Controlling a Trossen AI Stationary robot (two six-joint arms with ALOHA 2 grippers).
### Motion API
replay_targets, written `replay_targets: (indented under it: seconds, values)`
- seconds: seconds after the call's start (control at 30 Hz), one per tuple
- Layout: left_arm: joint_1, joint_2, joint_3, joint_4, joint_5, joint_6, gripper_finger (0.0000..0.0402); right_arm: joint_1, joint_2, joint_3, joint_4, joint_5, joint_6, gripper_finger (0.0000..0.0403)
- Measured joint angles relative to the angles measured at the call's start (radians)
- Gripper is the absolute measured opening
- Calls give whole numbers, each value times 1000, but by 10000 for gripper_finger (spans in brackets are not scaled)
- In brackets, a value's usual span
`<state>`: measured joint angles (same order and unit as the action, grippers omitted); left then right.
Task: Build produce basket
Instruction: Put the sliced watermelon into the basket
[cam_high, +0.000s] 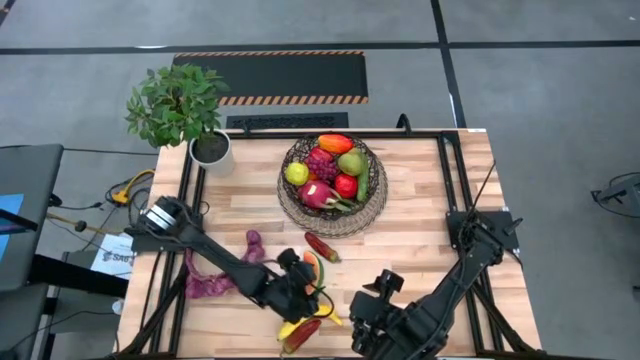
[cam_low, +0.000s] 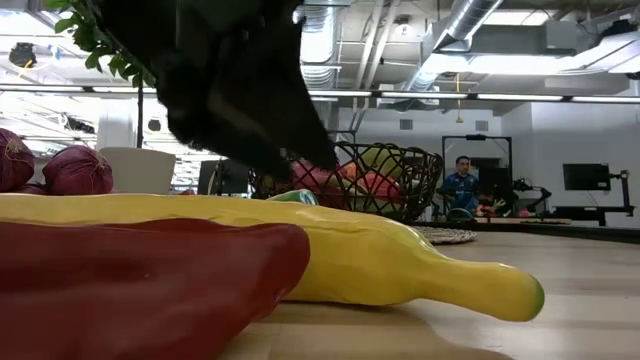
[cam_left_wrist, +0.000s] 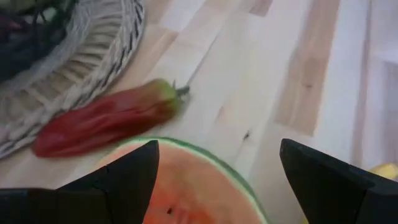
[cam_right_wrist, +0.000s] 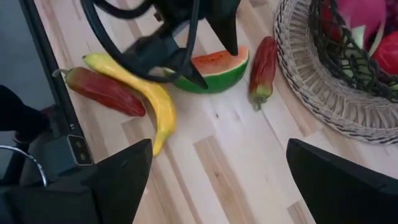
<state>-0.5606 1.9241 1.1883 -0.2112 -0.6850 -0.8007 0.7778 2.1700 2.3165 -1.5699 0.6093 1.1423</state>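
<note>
We take the basket (cam_high: 333, 186) as our landmark: it sits toward the far middle of the bench (cam_high: 420, 230), already loaded with an orange, a green apple, red fruit, grapes and a pink dragon fruit. The produce left outside lies on the near side of the basket. A red pepper (cam_high: 321, 246) rests just beside its wicker rim; the watermelon slice (cam_right_wrist: 211, 70) is a little farther out, and beyond that a banana (cam_right_wrist: 146, 96) and a second red pepper (cam_right_wrist: 102, 91) lie side by side, close enough that we cannot tell whether they touch. A purple string of onions (cam_high: 215, 275) lies off to the basket's near left, and a potted plant (cam_high: 185, 110) stands at its far left. The left gripper (cam_left_wrist: 211, 168) hangs right over the watermelon slice with its jaws wide, one finger on each side of the slice, not closed on anything. The right gripper (cam_right_wrist: 217, 174) waits farther out from the basket, jaws wide and empty. We judge the step in hand to be grasping the watermelon. To do it well, we should lower so the jaws span the slice across its flat faces, close firmly, lift clear of the nearby pepper, and clear the basket's rim before releasing.
</note>
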Motion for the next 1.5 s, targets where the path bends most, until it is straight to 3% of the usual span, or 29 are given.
replay_targets:
  seconds: [0.23, 0.4, 0.87, 1.03, 1.5]
  values:
    - [22, 124, 80, -81, -2, -76, 321, 15, 0, 0, 7, 4, 12, 388]
    - [35, 145, 92, -120, 29, -139, 302, 20, 0, 0, 8, 9, 12, 388]
    - [27, 134, 89, -187, 73, -225, 118, 28, 0, 0, 7, 20, 10, 388]
    - [18, 99, 84, -202, 71, -195, 79, 28, 0, 0, 7, 21, 9, 388]
    - [-53, -157, 80, -186, 99, -76, 73, 31, -4, 0, -1, 84, 63, 388]
